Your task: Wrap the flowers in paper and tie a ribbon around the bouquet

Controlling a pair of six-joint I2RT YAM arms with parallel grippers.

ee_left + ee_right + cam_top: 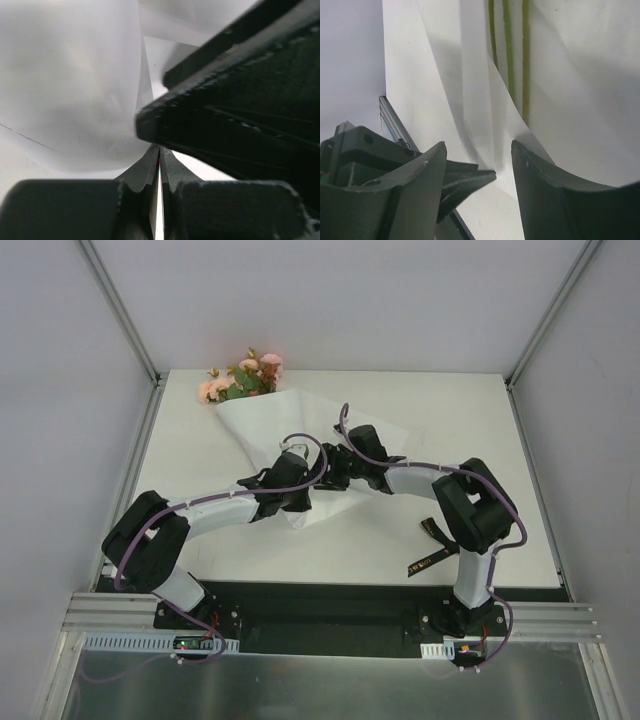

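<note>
The flowers (245,378), pink and peach with green leaves, lie at the table's far edge. The white paper (262,425) is folded round their stems as a cone that narrows toward me. Green stems (509,55) show between the paper's folds (470,90). My left gripper (314,484) (159,150) is shut at the cone's narrow end, with a thin white sliver of paper between its fingers. My right gripper (336,476) (477,145) faces it tip to tip and stands open, with a paper fold in the gap. The black ribbon (432,545) lies on the table by the right arm.
Both arms stretch over the middle of the white table (450,420). Aluminium frame posts (120,310) rise at the back corners, and a rail (330,615) runs along the near edge. The right gripper's dark finger (240,115) fills much of the left wrist view.
</note>
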